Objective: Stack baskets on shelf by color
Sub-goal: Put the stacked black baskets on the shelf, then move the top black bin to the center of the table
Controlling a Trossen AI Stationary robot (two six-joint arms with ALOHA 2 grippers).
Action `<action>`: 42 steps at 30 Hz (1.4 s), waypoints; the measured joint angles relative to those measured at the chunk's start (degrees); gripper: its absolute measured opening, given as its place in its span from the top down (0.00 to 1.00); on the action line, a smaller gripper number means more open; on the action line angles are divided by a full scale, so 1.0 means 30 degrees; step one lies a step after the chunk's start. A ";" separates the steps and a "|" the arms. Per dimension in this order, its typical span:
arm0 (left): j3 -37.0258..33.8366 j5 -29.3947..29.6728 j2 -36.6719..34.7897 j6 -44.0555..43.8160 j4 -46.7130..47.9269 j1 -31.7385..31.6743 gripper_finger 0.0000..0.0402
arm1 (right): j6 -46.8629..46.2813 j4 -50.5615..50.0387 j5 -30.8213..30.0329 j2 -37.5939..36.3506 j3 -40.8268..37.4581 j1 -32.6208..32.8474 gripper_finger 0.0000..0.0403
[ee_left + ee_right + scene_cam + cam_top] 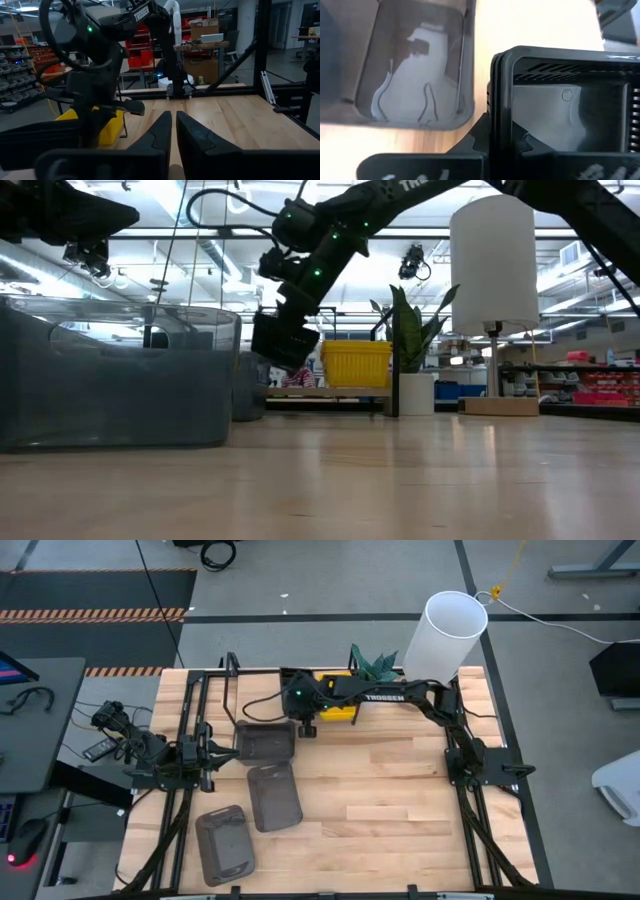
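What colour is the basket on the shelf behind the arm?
Bright yellow basket, clearest in the low view.

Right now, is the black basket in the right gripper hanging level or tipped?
Tipped. The black basket hangs slanted above the table in the low view, and the right gripper pinches its wall between shut fingers.

White cylinder lamp (447,632), green plant (374,664) at table's (400,800) far edge.
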State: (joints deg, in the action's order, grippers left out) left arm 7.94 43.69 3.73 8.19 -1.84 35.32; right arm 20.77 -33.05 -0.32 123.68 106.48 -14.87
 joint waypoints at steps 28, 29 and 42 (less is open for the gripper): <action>0.0000 0.0002 0.0001 0.0000 -0.0009 0.0003 0.91 | -0.1584 -0.1179 0.0542 0.0029 -0.0015 -0.0115 0.80; 0.0000 0.0000 0.0001 0.0000 -0.0009 -0.0001 0.91 | -0.1901 -0.1170 0.0488 0.0029 -0.0015 -0.0129 0.80; 0.0000 0.0000 -0.0002 0.0007 -0.0009 0.0003 0.93 | -0.3418 -0.1710 -0.0519 0.0022 0.1732 0.0157 0.80</action>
State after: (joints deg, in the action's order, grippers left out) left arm 7.94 43.69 3.73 8.21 -1.87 35.33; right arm 10.51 -38.18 -1.88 123.74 111.67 -14.40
